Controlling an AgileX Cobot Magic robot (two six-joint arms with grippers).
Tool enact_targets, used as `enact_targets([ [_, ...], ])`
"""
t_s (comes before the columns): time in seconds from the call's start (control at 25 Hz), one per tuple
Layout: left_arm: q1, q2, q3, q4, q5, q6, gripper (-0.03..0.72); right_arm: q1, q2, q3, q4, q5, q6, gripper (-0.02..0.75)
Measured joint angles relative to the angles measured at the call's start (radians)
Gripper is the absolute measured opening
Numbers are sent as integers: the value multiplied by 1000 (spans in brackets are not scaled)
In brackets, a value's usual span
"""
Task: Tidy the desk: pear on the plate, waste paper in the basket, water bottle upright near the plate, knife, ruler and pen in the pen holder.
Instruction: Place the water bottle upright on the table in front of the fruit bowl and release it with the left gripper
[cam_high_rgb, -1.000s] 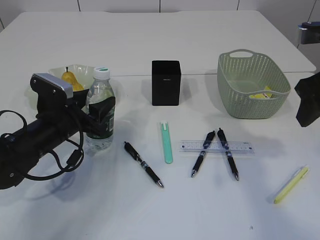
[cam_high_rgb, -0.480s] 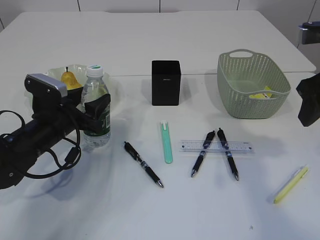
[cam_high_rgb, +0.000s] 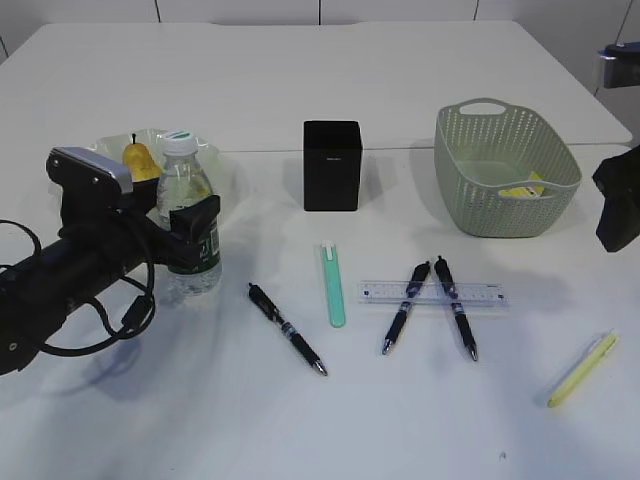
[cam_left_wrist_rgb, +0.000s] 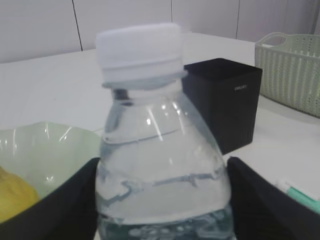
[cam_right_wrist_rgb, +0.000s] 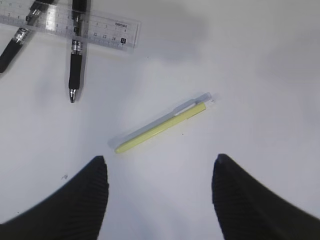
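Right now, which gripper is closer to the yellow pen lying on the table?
Right. The right gripper hangs open just above the yellow pen, with nothing between its fingers. The left gripper is across the table, its fingers on either side of the water bottle beside the plate.

Three black pens (cam_high_rgb: 286, 341) lie out, plus one yellow pen (cam_high_rgb: 581, 369). One bottle (cam_high_rgb: 188, 228), pear (cam_high_rgb: 140, 160), ruler (cam_high_rgb: 433, 293), basket (cam_high_rgb: 505, 166).

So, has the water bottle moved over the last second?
Yes. The water bottle shifted left, away from the pen holder and closer to the plate.
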Motion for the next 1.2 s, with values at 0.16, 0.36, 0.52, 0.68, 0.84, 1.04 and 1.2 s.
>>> enact_targets([
  [0.16, 2, -25, 7, 30, 51, 0, 529, 0, 0, 0, 0, 0, 0, 477],
  [0.36, 2, -63, 11, 38, 95, 2, 532, 0, 0, 0, 0, 0, 0, 477],
  [0.52, 2, -98, 13, 41, 97, 2, 538, 0, 0, 0, 0, 6, 0, 477],
  [0.68, 2, -145, 13, 48, 97, 2, 540, 0, 0, 0, 0, 10, 0, 477],
  [0.84, 4, -206, 13, 51, 97, 2, 540, 0, 0, 0, 0, 10, 0, 477],
  [1.04, 4, -272, 13, 51, 97, 2, 541, 0, 0, 0, 0, 10, 0, 477],
  [1.2, 11, -314, 16, 54, 99, 2, 541, 0, 0, 0, 0, 10, 0, 477],
])
